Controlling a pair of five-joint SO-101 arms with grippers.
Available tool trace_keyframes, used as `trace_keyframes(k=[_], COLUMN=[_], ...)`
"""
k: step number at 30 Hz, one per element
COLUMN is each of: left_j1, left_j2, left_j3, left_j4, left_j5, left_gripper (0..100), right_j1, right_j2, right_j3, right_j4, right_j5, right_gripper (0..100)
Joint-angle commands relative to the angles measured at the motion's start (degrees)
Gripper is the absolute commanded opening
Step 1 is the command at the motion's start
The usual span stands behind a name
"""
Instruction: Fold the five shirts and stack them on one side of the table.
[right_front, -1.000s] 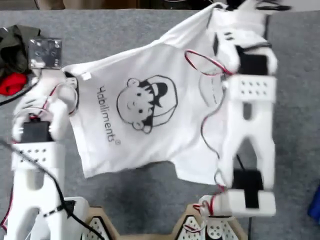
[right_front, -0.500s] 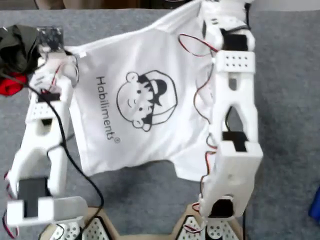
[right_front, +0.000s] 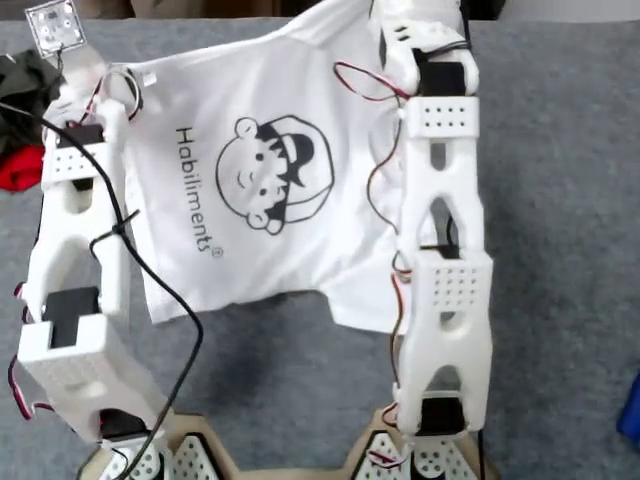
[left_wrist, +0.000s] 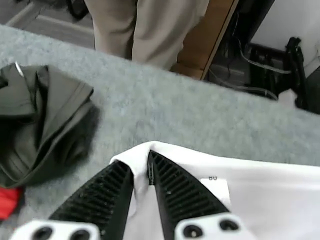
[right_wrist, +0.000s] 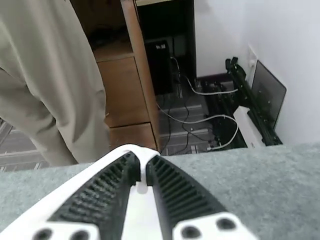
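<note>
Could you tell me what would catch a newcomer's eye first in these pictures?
The white shirt with a cartoon face lies spread across the grey table. The left gripper and right gripper each pinch its far edge. A crumpled dark garment and a red garment sit at the table's far left corner.

Wooden cabinet (right_wrist: 125, 100), floor cables (right_wrist: 200, 120); blue object (right_front: 632, 410).

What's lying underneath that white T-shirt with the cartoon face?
The grey cloth-covered table shows at the edges of the white cartoon-print T-shirt; whatever lies directly beneath it is hidden.
</note>
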Motion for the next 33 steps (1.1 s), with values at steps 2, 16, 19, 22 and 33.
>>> trace_keyframes(k=[2, 16, 19, 22, 33], left_j1=[-1.1, 6.3, 6.9, 6.8, 6.6], left_j2=[-0.6, -0.7, -0.8, -0.8, -0.8], left_j3=[-5.5, -6.6, -6.2, -5.7, -0.1], left_j4=[12.8, 49.8, 51.8, 53.4, 55.8], left_j5=[0.3, -5.8, -5.7, -5.8, -7.5], left_gripper=[2, 2, 2, 2, 2], right_j1=[-1.6, 2.4, 4.2, 5.1, 5.1], right_j2=[-0.6, -0.5, -0.7, -0.7, -24.5], right_j3=[-8.3, -20.7, -20.3, -20.3, 16.6], right_j4=[12.1, 57.2, 57.2, 57.2, 57.1], right_j5=[1.0, 7.1, 10.2, 12.9, 17.2], right_gripper=[0.4, 0.4, 0.4, 0.4, 0.4])
